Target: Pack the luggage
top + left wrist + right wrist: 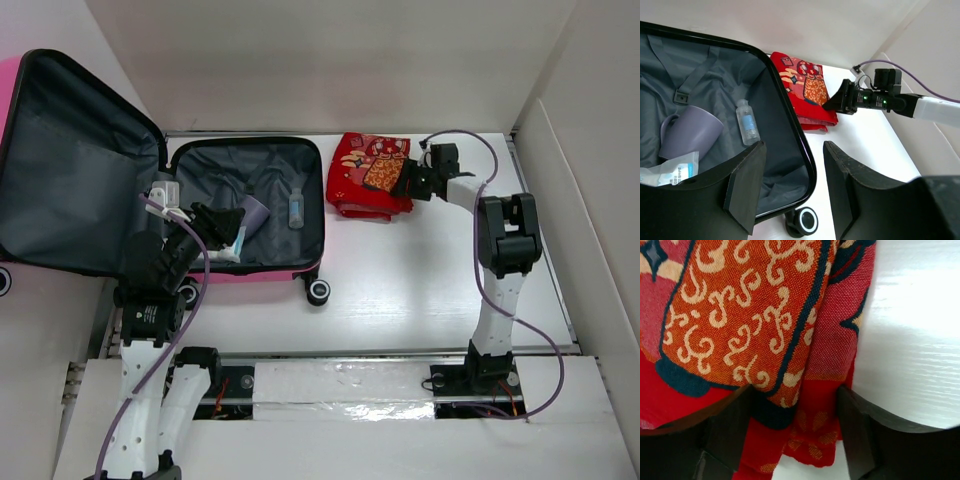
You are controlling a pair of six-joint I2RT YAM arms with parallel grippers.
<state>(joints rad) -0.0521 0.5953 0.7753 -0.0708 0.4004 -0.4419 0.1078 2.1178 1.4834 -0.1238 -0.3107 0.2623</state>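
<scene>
- The luggage (pixel 280 165) is lying open at the upper left of the top view. Its lid is propped up, and the frame's left edge is cutting the lid off.
- The left arm is hiding the luggage's near left corner. One wheel (pixel 318 291) is showing clearly at the near right corner.
- Inside I'm counting one purple mug (pixel 690 132), one small clear bottle (pixel 746 122) and one white packet (pixel 670 167). The packet's print is too small to read, and the left finger is partly covering it.
- One folded red patterned cloth (pixel 360 175) is sitting on the table (pixel 420 290) just right of the luggage.
- The left gripper (pixel 794 160) is hovering over the luggage's near rim. Its fingers are standing apart and holding nothing.
- The right gripper (pixel 794 395) is sitting at the cloth's right edge, fingers spread and straddling the cloth. I can't tell whether the pads are touching the fabric.
- The right wrist view is filling up with cloth, so the luggage is out of that frame.
</scene>
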